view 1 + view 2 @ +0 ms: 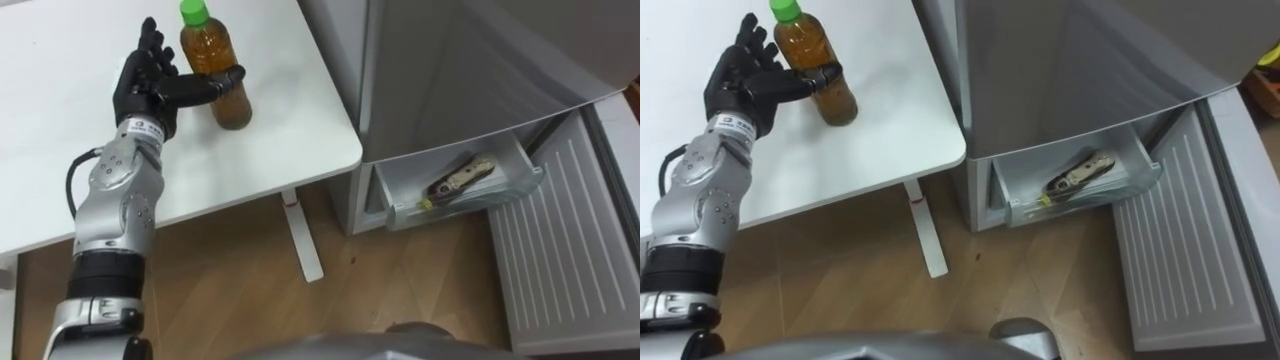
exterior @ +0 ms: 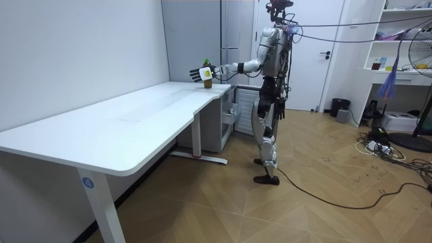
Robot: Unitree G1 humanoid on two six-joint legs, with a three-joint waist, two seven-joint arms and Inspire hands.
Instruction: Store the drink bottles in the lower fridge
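Seeing left hand [image 1: 145, 90] beside bottle [image 1: 232, 108] on table [image 1: 300, 110]: bottle upright, just right of palm, thumb across near side, fingers straight, nothing gripped. I'd curl in next.

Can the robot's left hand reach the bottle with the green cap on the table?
Probably yes. The left hand is right beside the bottle on the white table, its thumb across the bottle's front and its fingers straight. Nothing stands between them.

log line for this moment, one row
step: bottle grasp not yet closed | left hand: open, thumb across bottle front | bottle: upright on table | fridge: lower door open, drawer out
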